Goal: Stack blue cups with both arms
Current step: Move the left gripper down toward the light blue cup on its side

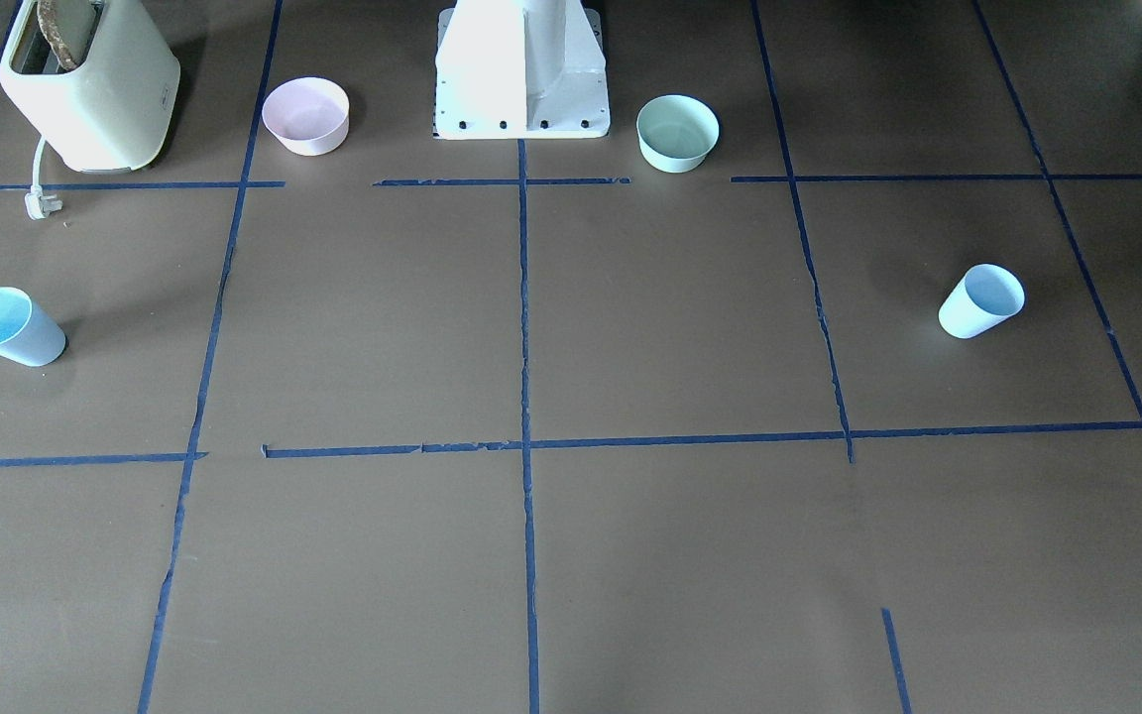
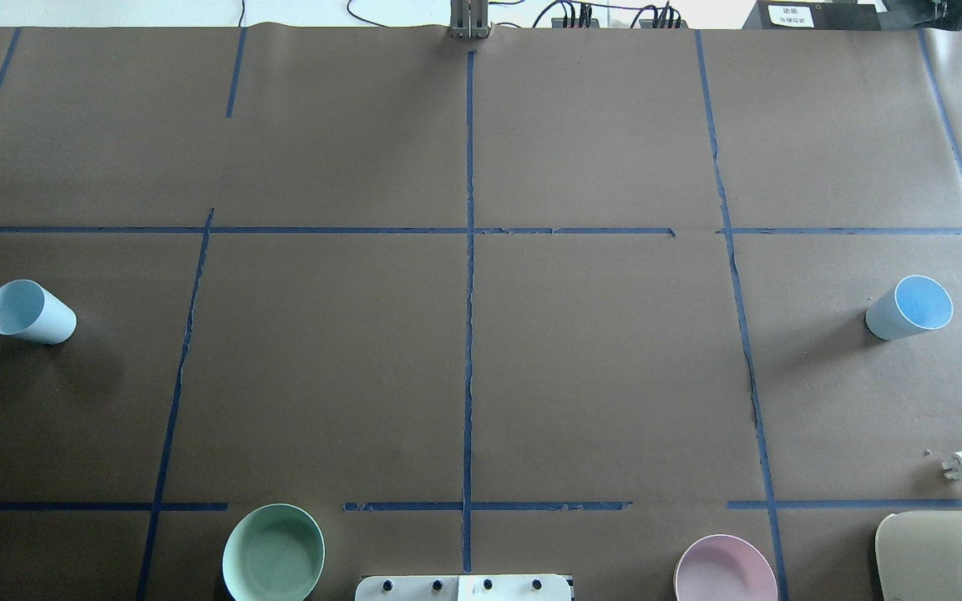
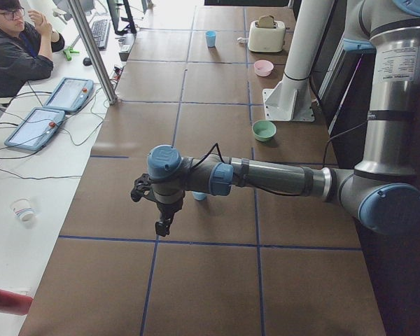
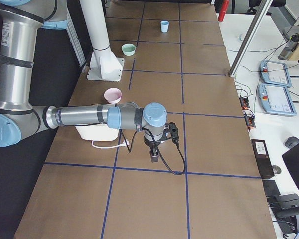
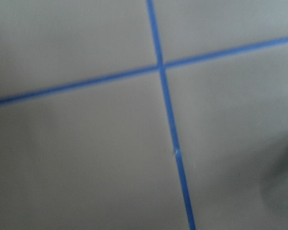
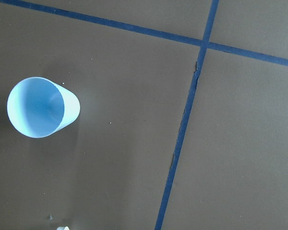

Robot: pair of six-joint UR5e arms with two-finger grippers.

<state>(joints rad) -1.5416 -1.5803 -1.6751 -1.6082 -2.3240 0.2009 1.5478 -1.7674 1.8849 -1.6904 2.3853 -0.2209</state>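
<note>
The table [image 2: 598, 376] is covered in brown paper, with blue tape lines making big squares. Both blue cups stand mouth up, well apart, one at each end. The left cup [image 2: 30, 311] is on my robot's left side and the right cup [image 2: 908, 307] is on its right. A green bowl [image 2: 273, 553], a pink bowl [image 2: 725, 569] and a toaster [image 1: 90, 84] sit close to the white base [image 1: 521, 69].

Nothing is picked up yet, so I think the job is at its very start: each arm has to go and get its own cup.

The left arm [image 3: 266, 176] reaches out high over the table and the left claw [image 3: 162, 227] points down. The right arm [image 4: 84, 115] does the same with the right claw [image 4: 154, 156]. I only see the claws from the side cameras, so I cannot tell if they are wide or narrow.

The right wrist camera looks down into its cup, off to one side. The left wrist camera is blurry and shows only tape, no cup.

To do this well, I would first get each cup into the middle of its wrist picture. Then I would come down slowly and pinch one wall at the rim. A light cup tips easily if bumped.
</note>
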